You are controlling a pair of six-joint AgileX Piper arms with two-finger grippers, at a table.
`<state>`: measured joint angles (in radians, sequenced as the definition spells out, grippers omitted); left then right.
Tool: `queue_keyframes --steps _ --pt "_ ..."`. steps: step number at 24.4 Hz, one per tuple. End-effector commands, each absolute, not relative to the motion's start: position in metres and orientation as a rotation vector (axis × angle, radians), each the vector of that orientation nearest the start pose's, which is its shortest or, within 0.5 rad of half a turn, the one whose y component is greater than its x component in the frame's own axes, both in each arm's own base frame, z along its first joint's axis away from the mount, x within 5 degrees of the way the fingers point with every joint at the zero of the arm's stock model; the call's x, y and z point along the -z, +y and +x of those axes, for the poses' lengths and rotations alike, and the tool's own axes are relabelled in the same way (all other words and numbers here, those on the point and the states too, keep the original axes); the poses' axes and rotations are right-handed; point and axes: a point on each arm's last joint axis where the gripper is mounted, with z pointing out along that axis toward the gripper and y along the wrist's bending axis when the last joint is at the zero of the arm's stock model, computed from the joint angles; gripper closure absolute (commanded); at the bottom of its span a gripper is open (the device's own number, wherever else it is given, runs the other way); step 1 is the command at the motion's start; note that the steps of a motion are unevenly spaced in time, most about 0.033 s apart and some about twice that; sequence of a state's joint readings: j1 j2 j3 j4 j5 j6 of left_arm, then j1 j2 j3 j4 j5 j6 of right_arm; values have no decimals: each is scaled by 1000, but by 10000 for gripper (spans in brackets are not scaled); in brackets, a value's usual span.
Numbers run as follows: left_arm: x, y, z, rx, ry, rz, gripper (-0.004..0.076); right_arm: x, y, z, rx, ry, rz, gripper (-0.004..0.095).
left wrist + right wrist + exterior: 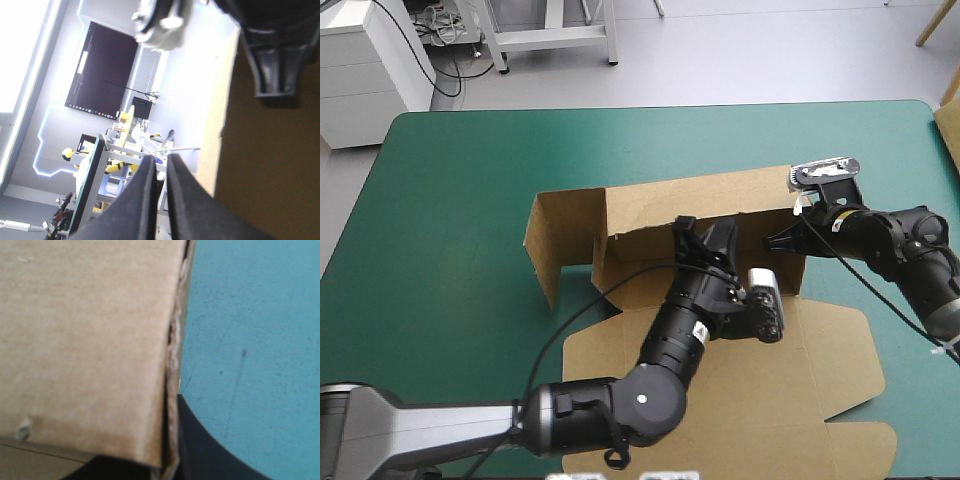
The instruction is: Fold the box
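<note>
Brown board makes up the box (720, 200), which sits mid-table on the teal-green cover (450, 200). Its far and right walls are standing, a long flap (555, 235) juts out to the left, and the lid (810, 370) lies flat at the near right. My right gripper (786, 238) is clamped on the top edge of the right wall, and its wrist view shows the board pinched between the fingers. My left gripper (698, 238) is above the tray, pointing toward the far wall, fingers all but together with nothing between them. My worry is that pinch: it looks close to the edge, so a sideways pull could slip it off or crease the wall. The left arm is also over the tray, and a careless sweep could shove the far wall outward or skate the box across the cover.
</note>
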<state>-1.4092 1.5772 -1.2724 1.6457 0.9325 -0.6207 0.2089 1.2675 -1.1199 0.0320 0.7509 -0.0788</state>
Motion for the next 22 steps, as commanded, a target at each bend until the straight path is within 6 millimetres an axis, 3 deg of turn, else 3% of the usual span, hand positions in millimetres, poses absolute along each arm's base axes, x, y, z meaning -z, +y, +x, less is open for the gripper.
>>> queue_keyframes --steps 1,7,10,17,22 --pt "-418 -290 130 -477 1136 1047 724 -369 53 257 -58 2345 -301 909" --pt "-444 -228 168 -412 1328 873 724 -361 54 271 -11 2515 -324 910" --pt "-448 -173 203 -360 1549 678 724 -345 60 302 -2 2600 -336 910" --pt "-430 -104 243 -377 1859 500 724 -324 73 363 -7 2638 -339 910" --pt "-415 -52 259 -293 2084 338 724 -317 81 401 0 2608 -372 909"
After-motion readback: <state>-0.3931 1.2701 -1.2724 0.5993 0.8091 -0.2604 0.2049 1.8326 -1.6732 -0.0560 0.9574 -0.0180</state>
